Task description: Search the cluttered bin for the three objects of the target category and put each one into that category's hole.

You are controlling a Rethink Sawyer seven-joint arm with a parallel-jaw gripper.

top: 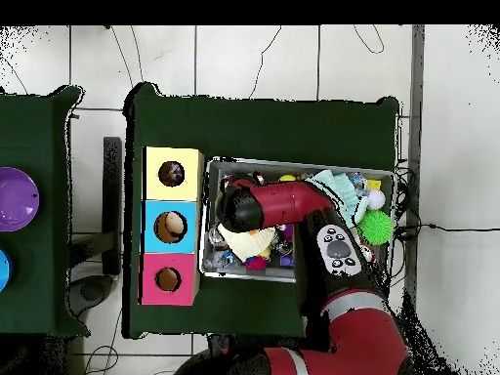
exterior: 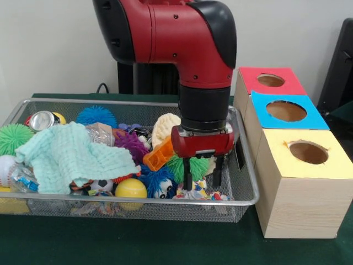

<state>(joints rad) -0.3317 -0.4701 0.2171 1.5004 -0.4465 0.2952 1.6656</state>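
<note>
I see wire bin [exterior: 247,194] on green table [exterior: 165,243], long axis running left-right in front view, crammed: mint cloth [exterior: 69,155], yellow ball [exterior: 130,189], crushed can [exterior: 42,120], spiky balls, orange block [exterior: 158,154]. One printed rag [exterior: 199,193] visible at bin's near right corner, lying crumpled; I cannot find other two. Gripper [exterior: 203,178] directly over rag, fingers apart, tips down at it. Three boxes right of bin: red, blue, yellow; yellow hole [exterior: 308,152] nearest camera, faces up.
</note>
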